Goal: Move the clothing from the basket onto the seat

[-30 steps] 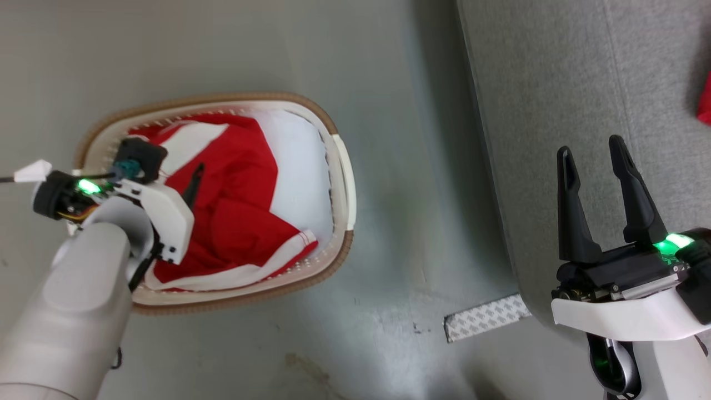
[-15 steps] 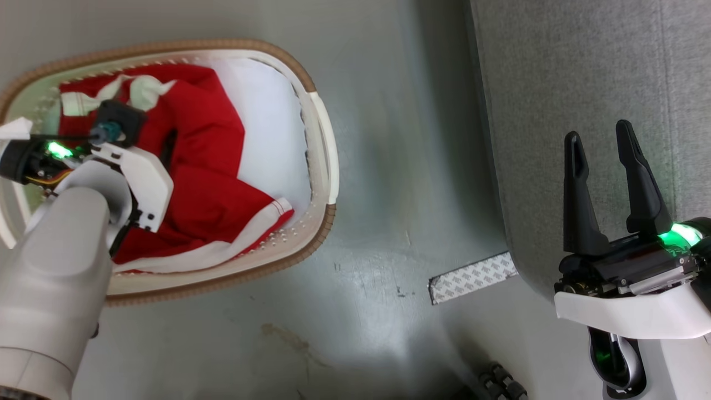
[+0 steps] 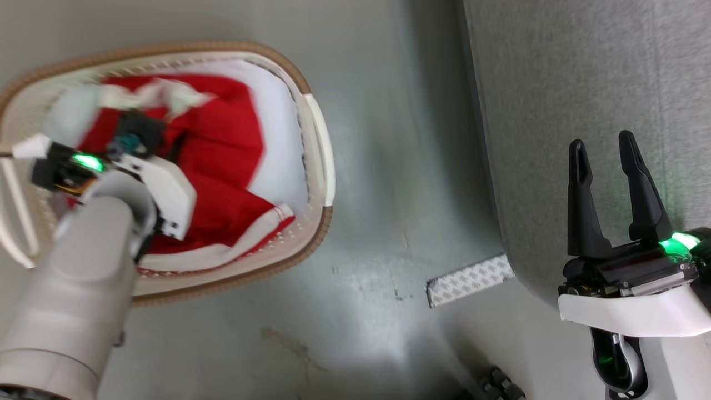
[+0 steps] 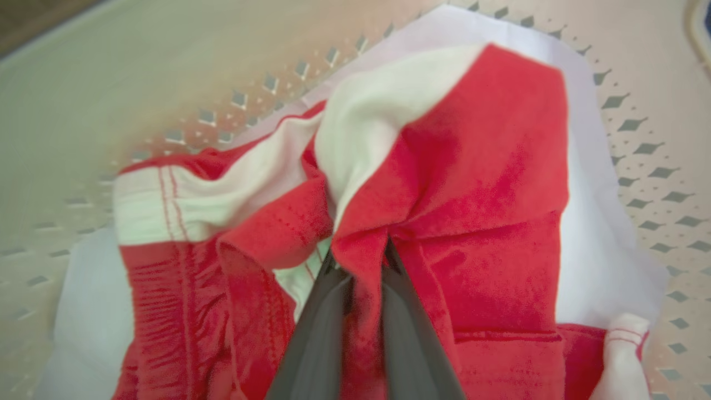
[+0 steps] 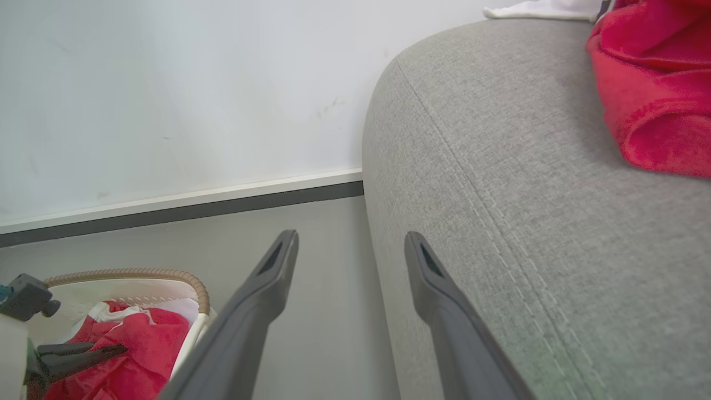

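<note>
While your left hand (image 4: 360, 256) reaches down into the basket (image 3: 322, 161) on the floor (image 3: 389, 166), its two fingers are pinched tight on a raised fold of the red and white clothing (image 4: 477, 183), which lies bunched on the white liner (image 3: 278, 150). Your right hand (image 3: 602, 141) hangs with fingers spread and nothing between them, over the edge of the grey seat (image 3: 555, 83)

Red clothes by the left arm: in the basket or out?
In. The clothing lies bunched inside the basket, a fold pinched between the fingers of the left gripper.
</note>
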